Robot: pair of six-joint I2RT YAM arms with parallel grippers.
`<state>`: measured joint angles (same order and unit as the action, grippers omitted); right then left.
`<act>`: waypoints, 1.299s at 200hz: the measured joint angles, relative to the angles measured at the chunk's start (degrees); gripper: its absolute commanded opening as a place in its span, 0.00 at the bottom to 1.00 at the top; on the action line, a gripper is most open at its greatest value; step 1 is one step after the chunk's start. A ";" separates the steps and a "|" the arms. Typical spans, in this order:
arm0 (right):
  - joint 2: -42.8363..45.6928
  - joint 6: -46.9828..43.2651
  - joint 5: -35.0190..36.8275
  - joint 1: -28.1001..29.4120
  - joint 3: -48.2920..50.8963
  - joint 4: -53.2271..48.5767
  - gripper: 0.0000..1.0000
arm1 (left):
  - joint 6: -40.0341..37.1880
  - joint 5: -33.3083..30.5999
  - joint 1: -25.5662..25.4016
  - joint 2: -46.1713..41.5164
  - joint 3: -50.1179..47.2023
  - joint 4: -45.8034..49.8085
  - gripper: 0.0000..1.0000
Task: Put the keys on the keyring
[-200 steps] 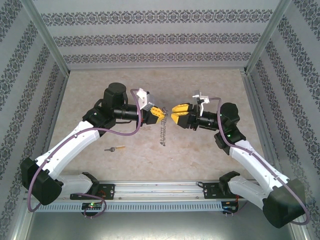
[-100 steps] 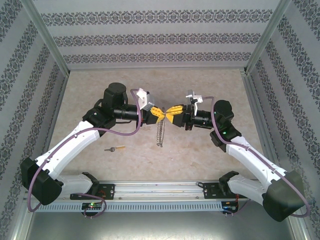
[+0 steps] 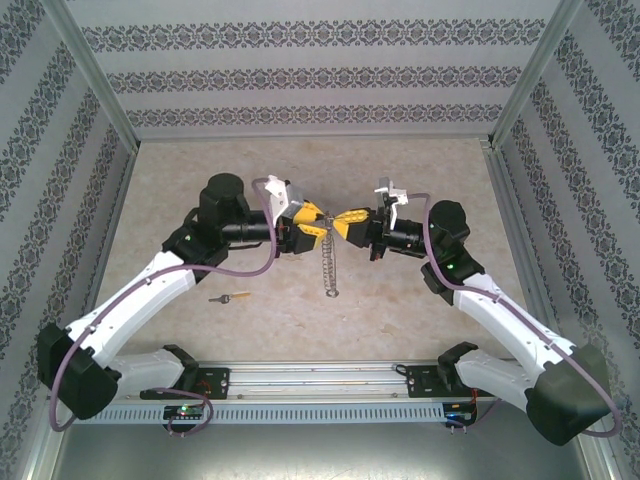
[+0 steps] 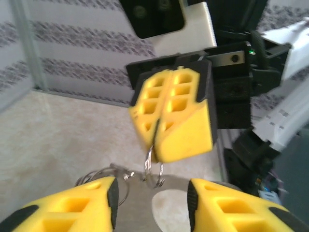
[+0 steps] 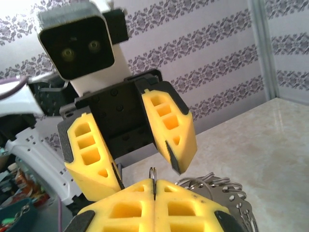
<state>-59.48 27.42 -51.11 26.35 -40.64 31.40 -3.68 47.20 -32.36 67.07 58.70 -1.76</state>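
**Right gripper pinches the keyring**

The two arms meet over the middle of the table. The right gripper is shut tight. Its yellow fingers press together on a thin wire loop of the keyring. The rest of the keyring hangs down from there like a little grey chain. I cannot tell if its low end touches the table.

The left gripper faces the right one, tip to tip. Its fingers are wide apart, one on each side of the loop, and they hold nothing.

The key lies flat on the table, nearer and to the left, well apart from both grippers.
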 measured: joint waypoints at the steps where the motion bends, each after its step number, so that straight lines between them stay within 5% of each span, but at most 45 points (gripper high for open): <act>1: 0.04 0.00 0.11 0.00 0.00 0.04 0.00 | 0.13 -0.22 0.00 -0.13 -0.20 -0.28 0.48; 45: 1.95 0.48 4.42 0.00 0.11 2.60 0.00 | 10.21 -9.35 -0.07 -4.20 -5.01 -11.54 0.48; 119: 1.97 3.30 11.02 0.17 0.74 9.79 0.00 | 24.13 -8.55 -0.17 -0.42 -6.49 -25.16 0.43; 260: -1.09 5.27 10.36 2.05 0.63 12.20 0.00 | 28.02 -3.69 -0.20 2.40 -5.51 -27.50 0.43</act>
<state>-60.58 32.69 -40.75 28.40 -40.01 43.59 24.34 43.51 -32.56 69.47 53.19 -29.26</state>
